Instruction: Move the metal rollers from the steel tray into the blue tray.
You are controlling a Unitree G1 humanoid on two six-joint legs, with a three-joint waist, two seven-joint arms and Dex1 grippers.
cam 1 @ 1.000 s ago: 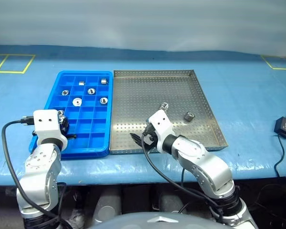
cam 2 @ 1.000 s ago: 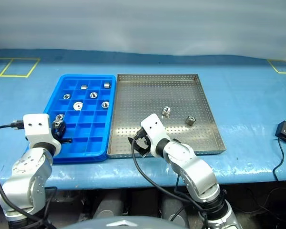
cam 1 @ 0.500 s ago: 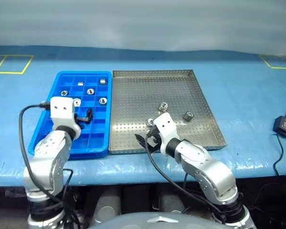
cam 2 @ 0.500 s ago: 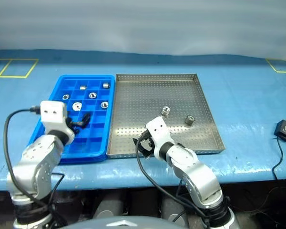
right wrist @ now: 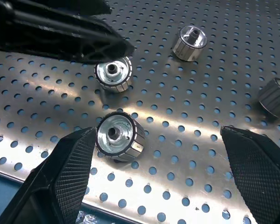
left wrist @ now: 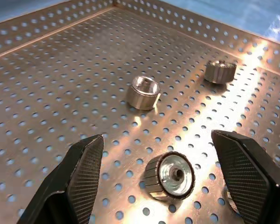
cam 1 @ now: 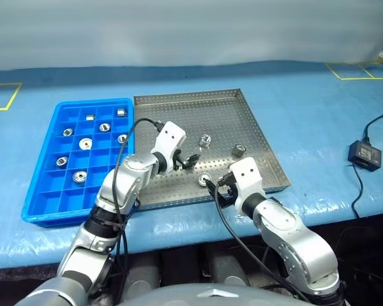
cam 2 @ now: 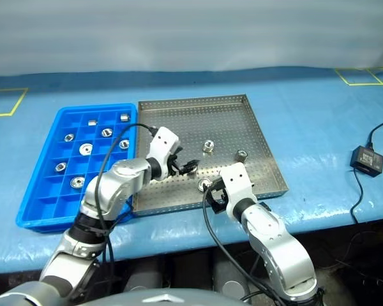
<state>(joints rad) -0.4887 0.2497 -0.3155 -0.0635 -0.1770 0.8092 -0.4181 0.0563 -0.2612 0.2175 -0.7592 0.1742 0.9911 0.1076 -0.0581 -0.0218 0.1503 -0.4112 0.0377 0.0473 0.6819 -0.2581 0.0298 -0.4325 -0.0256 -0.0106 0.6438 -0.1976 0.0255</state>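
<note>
The steel tray [cam 1: 179, 108] sits mid-table with several metal rollers on its perforated floor. My left gripper [cam 1: 190, 159] hovers open low over the tray's middle, and one roller [left wrist: 170, 175] lies between its fingers [left wrist: 81, 172]. Beyond it lie two others [left wrist: 143, 92] [left wrist: 220, 71]. My right gripper [cam 1: 218, 187] is open at the tray's front edge, with a roller [right wrist: 117, 136] between its fingers [right wrist: 261, 172], nearer one of them. The blue tray [cam 1: 38, 207] on the left holds several rollers [cam 1: 85, 143] in its compartments.
A black box [cam 1: 360, 152] with a cable lies on the blue table cover to the right. Yellow tape marks [cam 1: 354, 70] show at the far corners. The two trays sit side by side, close to the table's front edge.
My left arm has swung right from the blue tray to over the steel tray, and its jaws have opened. The right gripper has drawn slightly right. The camera has turned right.
</note>
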